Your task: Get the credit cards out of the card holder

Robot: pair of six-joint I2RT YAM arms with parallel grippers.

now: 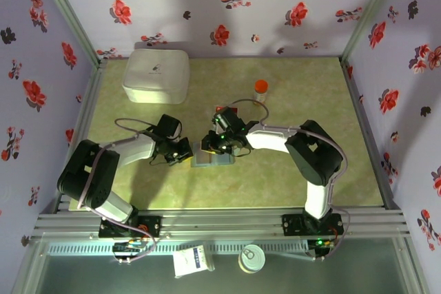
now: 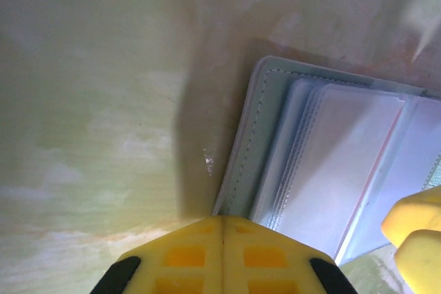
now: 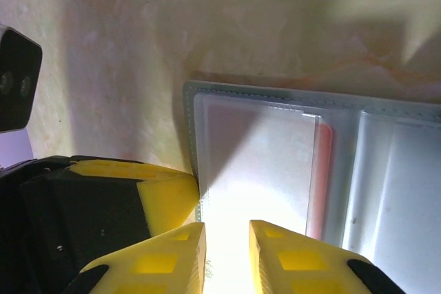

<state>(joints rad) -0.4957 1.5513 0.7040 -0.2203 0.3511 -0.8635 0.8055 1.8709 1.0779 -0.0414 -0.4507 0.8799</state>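
**Card holder open on the table, both grippers at its edge**

In the top external view, the card holder is seen lying open on the green table, at the centre of the frame. The left gripper is set at its left edge and the right gripper just above it. A white box is seen at the upper left, well apart from them.

In the left wrist view, the left gripper is shown closed at the bottom of the frame, its yellow fingers pressed together with nothing seen between them. The card holder is spread across the right half, its clear sleeves stacked inside the stitched border. Yellow fingers of the other arm are seen at the lower right.

In the right wrist view, the right gripper is held over the holder's left panel, its fingers a little apart with bright glare between them. No sleeve is pinched. The card holder is spread over the right and centre, and a red card is seen through a sleeve near the fold.
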